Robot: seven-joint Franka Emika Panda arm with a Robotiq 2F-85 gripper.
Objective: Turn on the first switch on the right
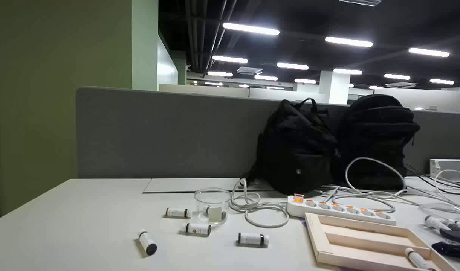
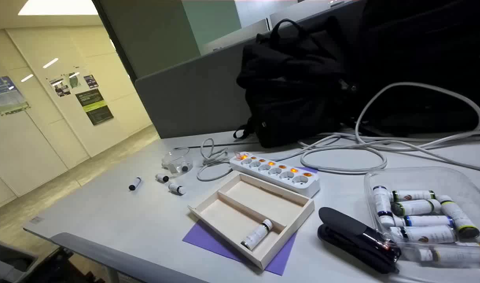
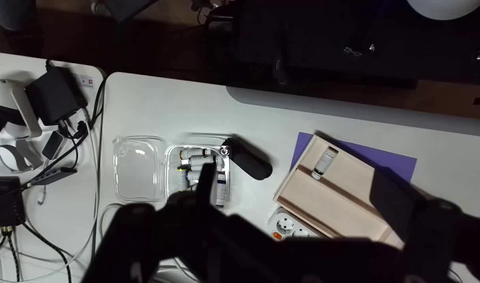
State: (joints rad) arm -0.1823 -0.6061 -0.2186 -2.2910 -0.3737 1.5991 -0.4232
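The white power strip [image 1: 333,215] lies on the table behind the wooden tray. It also shows in an exterior view [image 2: 272,173], with a row of orange switches along it. The switch at its right end [image 2: 307,174] looks dull orange. Several others are brighter, such as the one beside it [image 2: 293,170]. In the wrist view only one end of the strip [image 3: 298,227] shows, with the orange end switch [image 3: 277,235]; the gripper body hides the rest. My gripper [image 3: 294,175] is open and empty, its fingers wide apart above the table. It is outside both exterior views.
The wooden tray [image 2: 224,204] holds one small bottle and sits on a purple sheet [image 2: 212,239] against the strip. A black stapler [image 2: 355,236] lies beside a clear box [image 2: 424,173] of bottles. Grey cables [image 2: 342,171] and black backpacks [image 1: 297,150] are behind.
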